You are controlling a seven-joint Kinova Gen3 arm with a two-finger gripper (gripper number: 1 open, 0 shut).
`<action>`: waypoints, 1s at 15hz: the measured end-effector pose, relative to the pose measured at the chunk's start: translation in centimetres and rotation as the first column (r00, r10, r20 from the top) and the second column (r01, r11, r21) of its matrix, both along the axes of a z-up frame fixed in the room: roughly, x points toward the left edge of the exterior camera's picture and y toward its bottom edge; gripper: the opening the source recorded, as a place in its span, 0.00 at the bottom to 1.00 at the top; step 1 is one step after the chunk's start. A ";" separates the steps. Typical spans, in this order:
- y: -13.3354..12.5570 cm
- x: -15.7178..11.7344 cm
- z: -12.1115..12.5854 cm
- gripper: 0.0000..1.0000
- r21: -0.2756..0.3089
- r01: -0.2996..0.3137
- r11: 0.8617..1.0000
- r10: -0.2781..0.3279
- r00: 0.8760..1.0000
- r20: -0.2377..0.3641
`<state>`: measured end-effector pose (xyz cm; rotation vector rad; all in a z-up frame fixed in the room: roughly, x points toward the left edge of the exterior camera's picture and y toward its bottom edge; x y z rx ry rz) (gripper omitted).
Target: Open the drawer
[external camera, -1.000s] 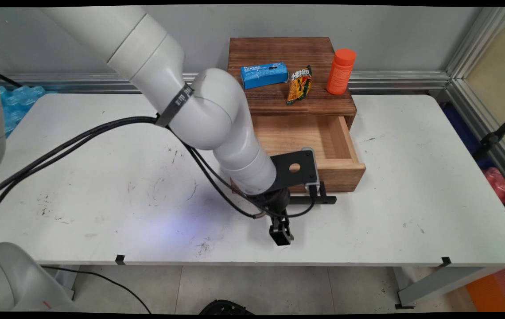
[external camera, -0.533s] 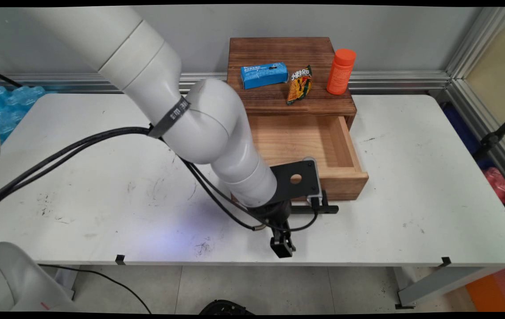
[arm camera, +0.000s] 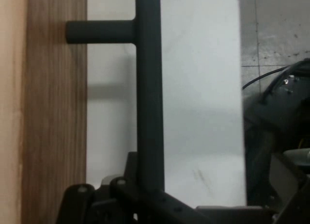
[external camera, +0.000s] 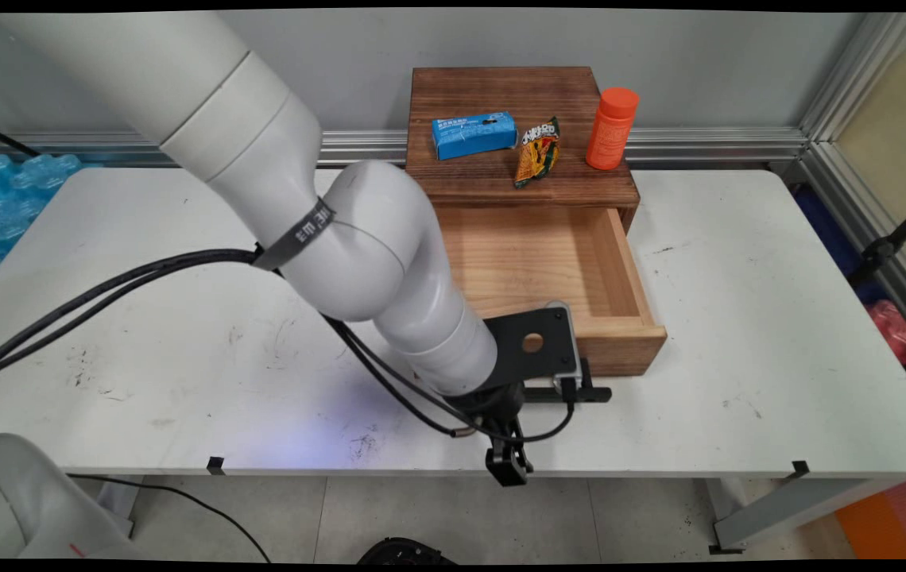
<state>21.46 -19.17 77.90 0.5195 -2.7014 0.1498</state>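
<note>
The gripper (arm camera: 145,197) is open at the black handle bar (arm camera: 149,88) of the open wooden drawer (external camera: 580,262). The table's near edge (external camera: 660,473) lies just behind it, with bare tabletop on both sides.

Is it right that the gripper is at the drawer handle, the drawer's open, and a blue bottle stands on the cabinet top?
Not quite: the bottle is orange, as the main view shows. The rest holds: the gripper is at the handle and the drawer is open.

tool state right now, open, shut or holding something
Tool: open at the black drawer handle; the bar runs up from between its fingers, beside the wooden drawer front.
</note>
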 end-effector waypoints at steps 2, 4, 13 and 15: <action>0.5 -0.2 0.0 1.00 0.002 0.002 1.000 -0.002 1.000 -0.003; 1.0 -0.4 0.0 1.00 0.004 0.004 1.000 -0.004 1.000 -0.006; 3.2 -1.2 0.1 1.00 0.015 0.021 1.000 -0.021 1.000 -0.018; 3.5 -1.4 0.1 1.00 0.017 0.024 1.000 -0.024 1.000 -0.020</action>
